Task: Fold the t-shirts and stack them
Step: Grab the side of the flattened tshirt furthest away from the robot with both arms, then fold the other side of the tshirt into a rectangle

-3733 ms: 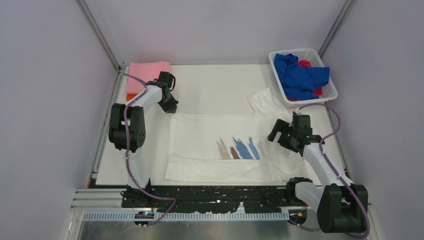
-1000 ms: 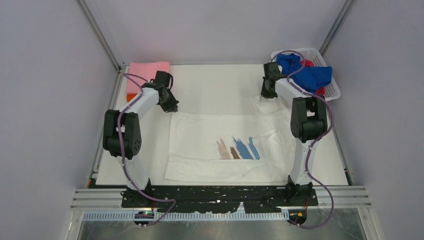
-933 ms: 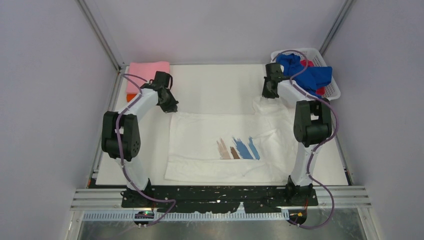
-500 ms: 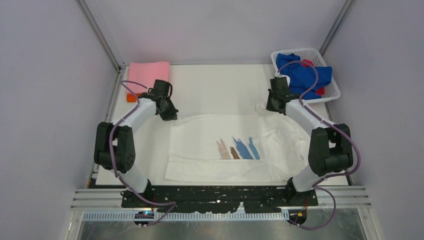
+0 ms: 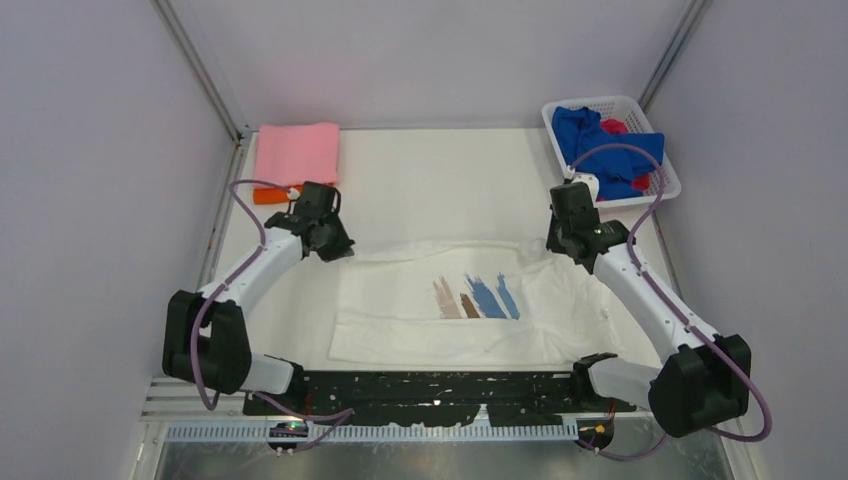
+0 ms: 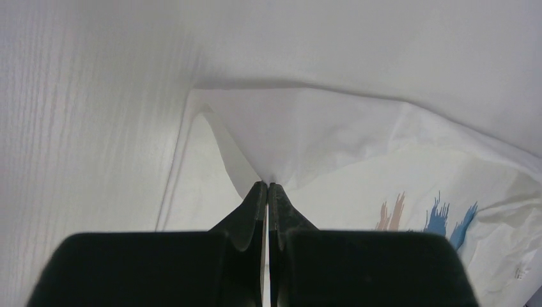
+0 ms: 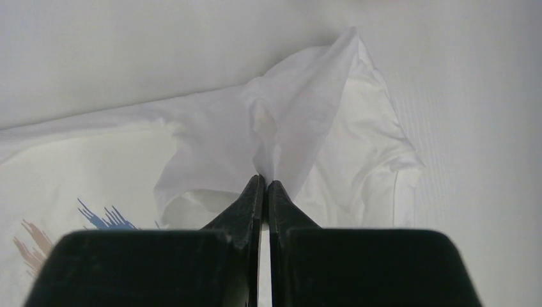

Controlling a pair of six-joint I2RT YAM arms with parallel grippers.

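The white shirt (image 5: 450,300) lies spread on the desk (image 5: 440,180), nearer the arm bases than the basket (image 5: 590,101) and to its left. Its blue and brown print (image 5: 477,297) faces up.

The left claw (image 5: 338,247) is clenched on the shirt's far left corner. The left wrist view shows the cloth pinched between closed jaws and pulled up into a peak. The right claw (image 5: 560,243) is clenched on the shirt edge just in front of the basket, with a fold of cloth tented between its closed jaws. The far edge of the shirt appears raised off the desk.

A folded pink shirt (image 5: 297,153) sits far to the left of the basket, with an orange shirt (image 5: 270,196) showing beneath its near edge. A blue shirt (image 5: 600,150) and a red shirt (image 5: 612,126) lie inside the basket.

Handling: the cloth is light, thin and limp. It drapes and sags between grip points and holds no shape. Grip at corners or hems, one claw on each side, and keep the span taut. A shallow pinch may slip, and slack probably causes wrinkles in the fold.
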